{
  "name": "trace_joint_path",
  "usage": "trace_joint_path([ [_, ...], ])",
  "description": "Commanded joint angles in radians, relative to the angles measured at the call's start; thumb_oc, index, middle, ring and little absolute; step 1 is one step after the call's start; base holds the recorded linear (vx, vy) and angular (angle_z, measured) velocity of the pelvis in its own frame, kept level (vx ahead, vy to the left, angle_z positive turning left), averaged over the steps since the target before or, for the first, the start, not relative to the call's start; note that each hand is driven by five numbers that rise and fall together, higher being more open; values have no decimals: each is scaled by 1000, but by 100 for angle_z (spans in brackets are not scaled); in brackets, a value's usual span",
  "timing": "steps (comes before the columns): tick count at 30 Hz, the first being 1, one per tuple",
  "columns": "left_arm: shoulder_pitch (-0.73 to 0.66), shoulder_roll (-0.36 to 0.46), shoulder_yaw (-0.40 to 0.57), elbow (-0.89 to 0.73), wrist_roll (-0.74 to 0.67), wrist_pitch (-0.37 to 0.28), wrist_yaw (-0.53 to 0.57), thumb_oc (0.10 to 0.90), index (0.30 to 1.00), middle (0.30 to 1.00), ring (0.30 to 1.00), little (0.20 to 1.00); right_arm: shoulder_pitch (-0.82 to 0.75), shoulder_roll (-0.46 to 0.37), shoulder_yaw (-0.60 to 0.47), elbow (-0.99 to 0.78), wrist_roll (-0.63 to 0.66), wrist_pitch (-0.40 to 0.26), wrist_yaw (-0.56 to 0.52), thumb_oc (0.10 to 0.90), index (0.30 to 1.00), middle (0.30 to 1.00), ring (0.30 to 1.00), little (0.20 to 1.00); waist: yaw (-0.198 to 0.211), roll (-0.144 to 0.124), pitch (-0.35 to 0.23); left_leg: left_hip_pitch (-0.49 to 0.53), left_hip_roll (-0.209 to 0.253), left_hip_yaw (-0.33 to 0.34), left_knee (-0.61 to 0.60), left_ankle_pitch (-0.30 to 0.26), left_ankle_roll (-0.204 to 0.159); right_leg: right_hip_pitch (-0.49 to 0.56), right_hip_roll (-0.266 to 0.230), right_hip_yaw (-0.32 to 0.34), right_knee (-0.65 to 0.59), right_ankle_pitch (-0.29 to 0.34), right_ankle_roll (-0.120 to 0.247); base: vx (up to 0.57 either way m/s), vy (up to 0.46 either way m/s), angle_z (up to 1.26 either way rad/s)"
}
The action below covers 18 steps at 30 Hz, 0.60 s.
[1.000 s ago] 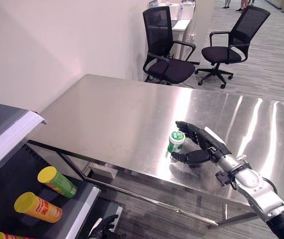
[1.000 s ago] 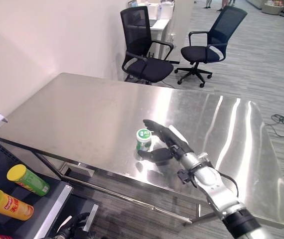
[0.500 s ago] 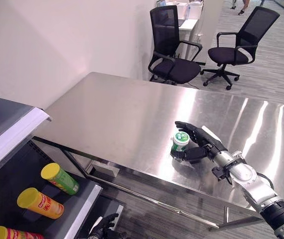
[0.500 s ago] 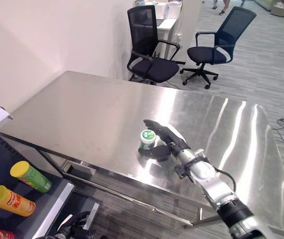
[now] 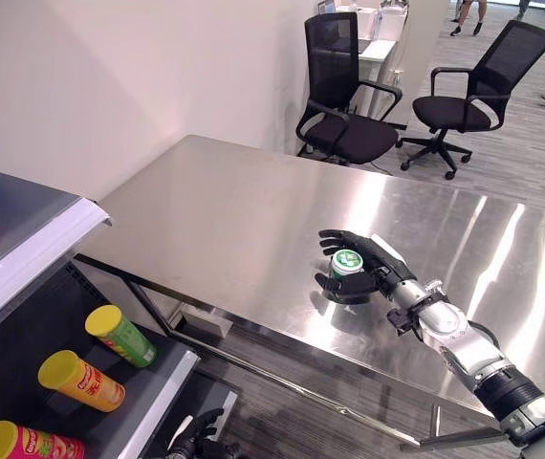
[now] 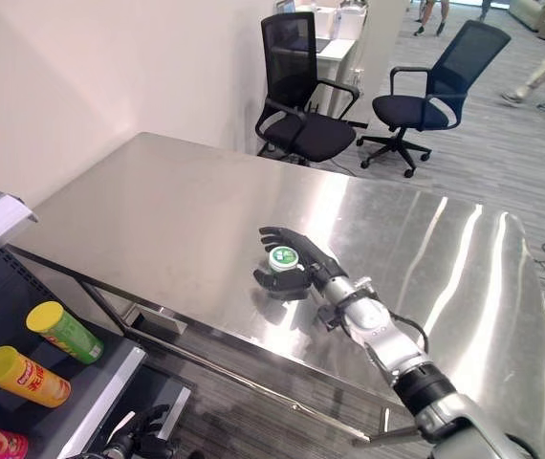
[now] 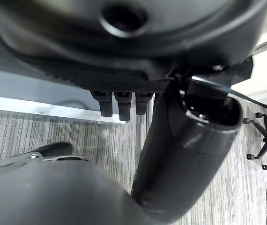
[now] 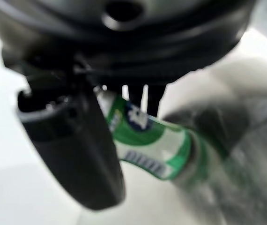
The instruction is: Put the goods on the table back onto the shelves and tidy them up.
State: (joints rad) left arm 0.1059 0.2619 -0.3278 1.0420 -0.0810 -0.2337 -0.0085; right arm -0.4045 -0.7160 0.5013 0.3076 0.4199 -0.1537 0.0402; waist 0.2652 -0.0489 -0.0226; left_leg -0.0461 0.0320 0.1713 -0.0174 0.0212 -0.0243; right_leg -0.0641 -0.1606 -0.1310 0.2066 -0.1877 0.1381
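Steel table (image 5: 215, 210) near edge, right hand (image 5: 363, 273) closing around green-lidded jar (image 5: 346, 265)

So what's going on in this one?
The robot's right hand is curled round a small green-and-white bottle that stands upright on the steel table. The left hand hangs low beside the shelf, where three tubes of crisps stand. The bottle is not yet shelved.

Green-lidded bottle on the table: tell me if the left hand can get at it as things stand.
Probably not. The left hand hangs low beside the shelf, below the table, while the right hand curls around the bottle.
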Motion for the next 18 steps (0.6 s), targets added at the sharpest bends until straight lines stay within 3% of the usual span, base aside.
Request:
trace_joint_path([
  [1,52,19,-27,36,-4,10,6,800,900,900,900,900,-108,38,-37,-24,19,-63,-18,400,300,300,300,300,44,-63,-11,-54,-53,22,-70,56,16,167,-35,29,-91,275,59,0,0,0],
  [12,36,23,-22,37,6,8,18,800,900,900,900,900,-78,41,-76,-41,-37,-77,-46,400,300,300,300,300,38,-63,-8,-50,-54,23,-70,51,18,167,-39,35,-89,284,61,0,0,0],
  [18,12,30,3,33,26,5,35,800,900,900,900,900,-11,-5,-173,-150,-104,-105,-80,400,300,300,300,300,20,-58,-12,-44,-54,32,-70,45,20,159,-43,40,-76,291,67,-13,0,0],
])
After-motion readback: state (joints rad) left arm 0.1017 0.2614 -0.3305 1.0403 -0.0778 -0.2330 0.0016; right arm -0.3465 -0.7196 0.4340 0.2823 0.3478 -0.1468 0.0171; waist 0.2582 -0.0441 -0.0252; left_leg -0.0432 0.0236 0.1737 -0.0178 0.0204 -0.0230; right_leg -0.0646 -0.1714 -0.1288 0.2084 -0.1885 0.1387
